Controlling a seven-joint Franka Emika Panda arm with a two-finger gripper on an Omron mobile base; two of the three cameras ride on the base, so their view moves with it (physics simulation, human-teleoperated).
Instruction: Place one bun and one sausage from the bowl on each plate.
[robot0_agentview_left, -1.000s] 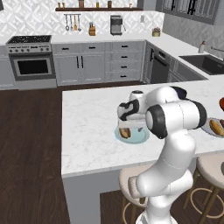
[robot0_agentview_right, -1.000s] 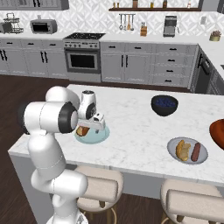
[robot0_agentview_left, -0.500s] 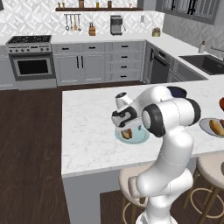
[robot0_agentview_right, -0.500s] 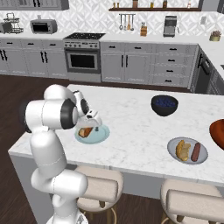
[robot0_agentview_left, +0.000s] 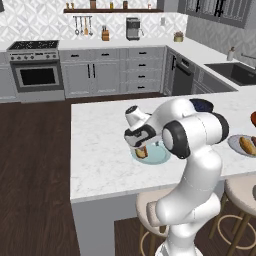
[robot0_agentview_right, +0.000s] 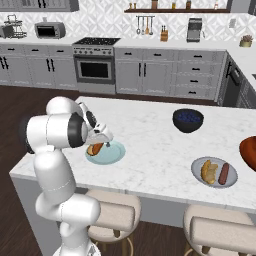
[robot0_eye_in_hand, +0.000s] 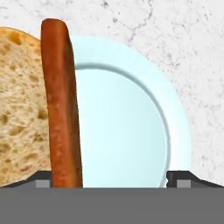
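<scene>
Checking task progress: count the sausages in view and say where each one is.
2. One sausage lies on the teal plate beside its bun, under the gripper. The other lies on the grey plate. The reddish-brown bowl may hide more.

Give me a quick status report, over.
Gripper low over teal plate, fingers apart, holding nothing. Sausage beside bun on it. Grey plate already filled. Nothing in the way.

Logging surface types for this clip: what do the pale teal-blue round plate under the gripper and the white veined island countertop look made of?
The pale teal-blue round plate looks like glazed ceramic: smooth, evenly coloured, with a soft shaded ring inside its rim, though plastic is possible. The white veined island countertop looks like polished marble or a marble-look stone, judging by its thin grey veins on white.
</scene>
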